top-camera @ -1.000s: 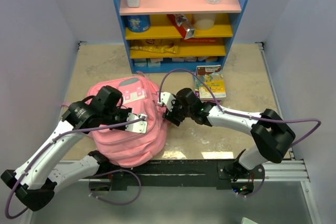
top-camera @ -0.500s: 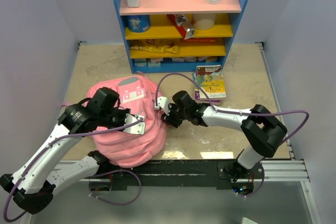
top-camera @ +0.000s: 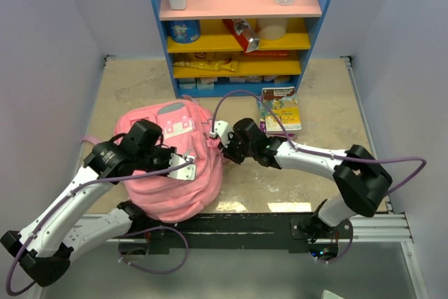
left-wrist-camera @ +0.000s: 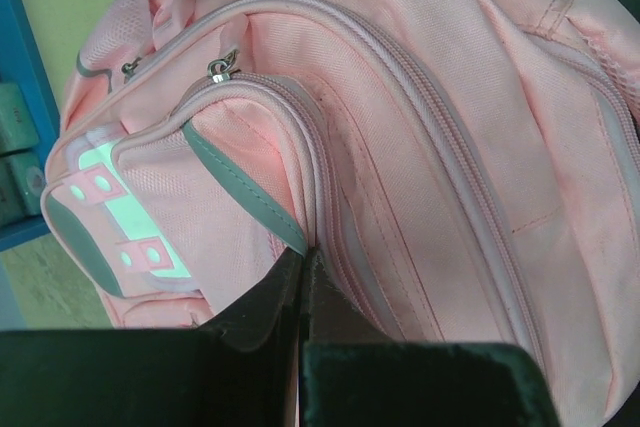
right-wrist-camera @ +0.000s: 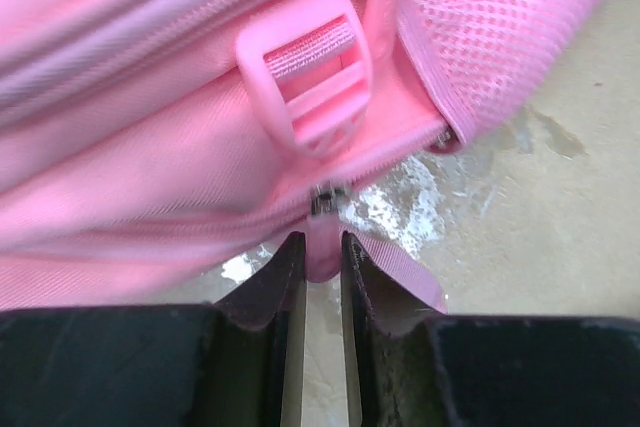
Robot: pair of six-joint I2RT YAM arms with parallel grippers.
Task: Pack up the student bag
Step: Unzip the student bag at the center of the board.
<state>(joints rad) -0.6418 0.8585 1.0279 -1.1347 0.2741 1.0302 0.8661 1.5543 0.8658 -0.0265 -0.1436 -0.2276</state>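
student bag [top-camera: 175, 197] lies at tabletop's [top-camera: 329, 96] near edge, open surface rightward.

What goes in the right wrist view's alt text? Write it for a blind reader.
The right gripper pinches a pink zip pull on the student bag, just below a pink strap buckle. A mesh pocket sits upper right, above the table.

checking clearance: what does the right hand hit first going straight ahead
The pink pull tab sits between its fingers; just beyond, likely the student bag at its zip.
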